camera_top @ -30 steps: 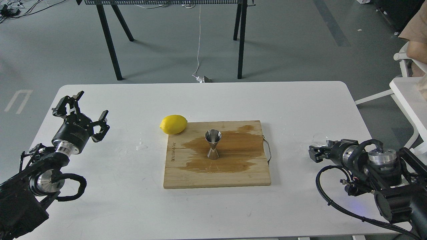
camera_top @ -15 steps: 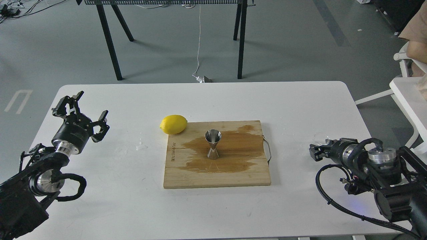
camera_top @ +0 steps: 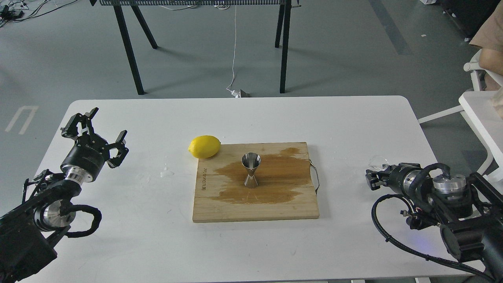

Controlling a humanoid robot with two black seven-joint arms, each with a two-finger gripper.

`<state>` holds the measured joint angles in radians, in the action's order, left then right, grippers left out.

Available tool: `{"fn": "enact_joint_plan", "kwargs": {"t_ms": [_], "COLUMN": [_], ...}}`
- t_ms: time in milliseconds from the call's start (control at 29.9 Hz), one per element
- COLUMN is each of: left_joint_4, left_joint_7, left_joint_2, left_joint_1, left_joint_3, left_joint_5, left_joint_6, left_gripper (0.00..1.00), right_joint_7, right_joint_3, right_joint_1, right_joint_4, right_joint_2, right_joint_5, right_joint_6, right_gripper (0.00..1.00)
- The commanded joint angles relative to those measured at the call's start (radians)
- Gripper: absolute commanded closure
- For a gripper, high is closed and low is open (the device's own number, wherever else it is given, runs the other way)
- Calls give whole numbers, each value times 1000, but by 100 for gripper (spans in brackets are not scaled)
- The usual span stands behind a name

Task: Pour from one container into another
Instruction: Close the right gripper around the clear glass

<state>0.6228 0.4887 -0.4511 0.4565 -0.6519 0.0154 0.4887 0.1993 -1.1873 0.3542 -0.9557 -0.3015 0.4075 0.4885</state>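
Observation:
The steel jigger point(camera_top: 250, 170) stands upright in the middle of the wooden cutting board point(camera_top: 220, 206), inside a dark wet stain. The clear glass cup point(camera_top: 378, 160) sits on the white table near the right edge, right at the far side of my right gripper point(camera_top: 372, 179). That gripper is dark and seen from the side; its fingers cannot be told apart, nor whether they touch the cup. My left gripper point(camera_top: 99, 130) hovers over the table's left side, open and empty, far from the board.
A yellow lemon point(camera_top: 204, 146) lies against the board's far left corner. A small water spill point(camera_top: 166, 171) is on the table left of the board. The board has a metal handle point(camera_top: 315, 179) on its right side. Another white table point(camera_top: 481, 114) stands to the right.
My right gripper has closed slightly, and the glass cup now shows a little more clearly beyond its tip. The left arm and the jigger have not moved.

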Motion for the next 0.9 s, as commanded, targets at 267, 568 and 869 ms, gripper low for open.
{"fn": "enact_joint_plan", "kwargs": {"t_ms": [267,568,869], "left_joint_4": [0,0,0], "left_joint_7": [0,0,0], "left_joint_2": [2,2,2], "left_joint_1": [1,1,-1], "left_joint_3": [0,0,0], "left_joint_5": [0,0,0], "left_joint_6": [0,0,0], "left_gripper": [5,5,5], "right_joint_7": [2,-1,-9], "right_joint_3": [2,29,31], "right_joint_1": [-1,0,-1], "right_joint_4": [-3,-28,-78], "right_joint_2": [2,2,2], "right_joint_5": [-4,-6,-38], "right_joint_6": [0,0,0], "right_gripper": [56,57,57]}}
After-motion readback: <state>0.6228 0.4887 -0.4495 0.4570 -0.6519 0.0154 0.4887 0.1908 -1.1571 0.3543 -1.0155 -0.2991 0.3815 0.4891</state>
